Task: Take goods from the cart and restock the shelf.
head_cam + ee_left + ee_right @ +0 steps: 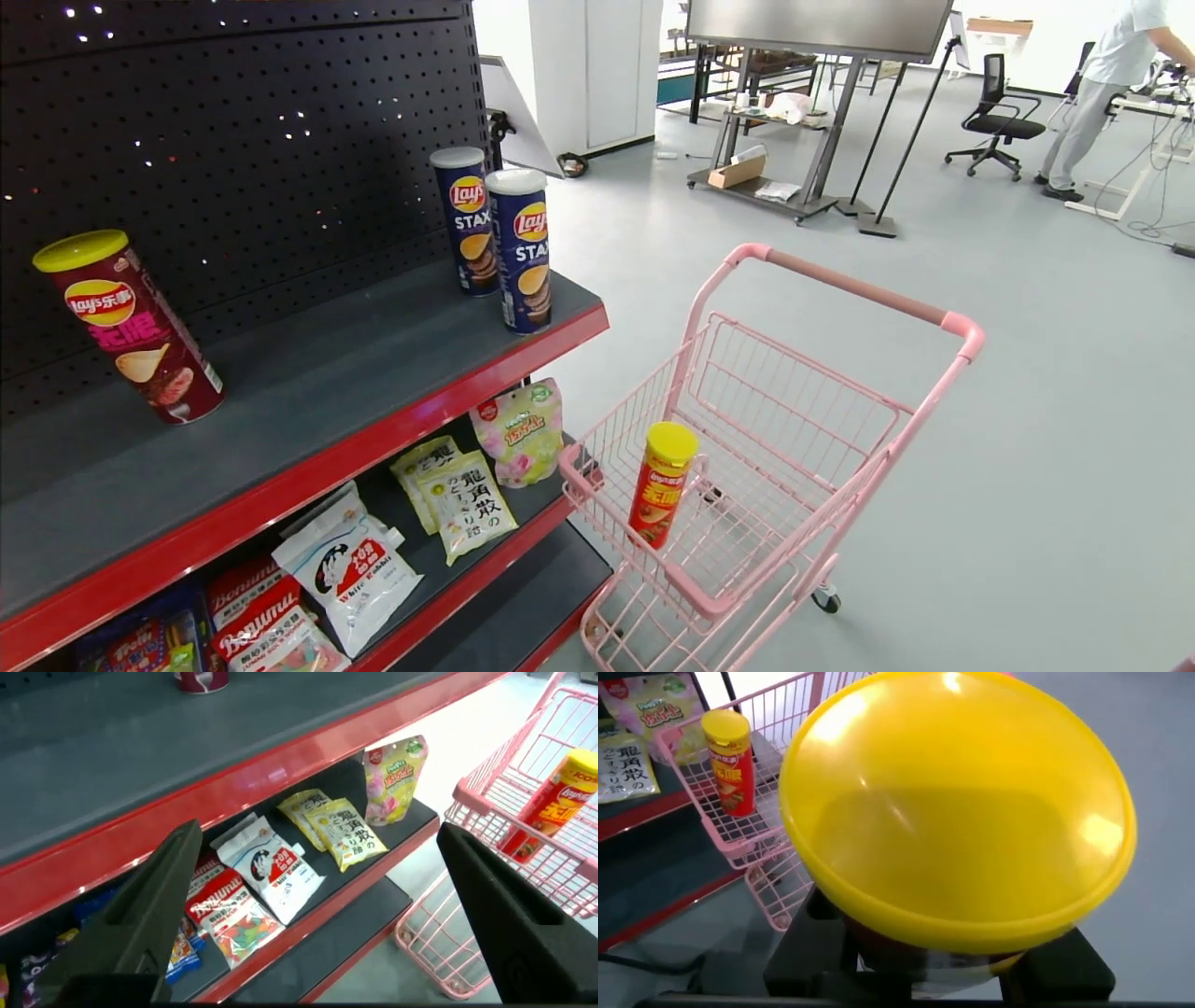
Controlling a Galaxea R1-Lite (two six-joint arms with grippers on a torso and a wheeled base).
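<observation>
Right wrist view has the right gripper [936,957] clamped round a yellow-lidded can [952,812], held apart from the cart [864,291], the left gripper [318,840] spread wide; next, I judge, comes standing it upright on the shelf [355,359].

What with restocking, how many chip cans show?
5: maroon can, two blue cans on top shelf; red can in cart; yellow-lidded can in right gripper. Others may be hidden.

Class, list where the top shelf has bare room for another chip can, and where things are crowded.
Bare: the top shelf between the maroon can and the two blue cans, plus its front strip. Crowded: the lower shelf, packed with snack bags.
</observation>
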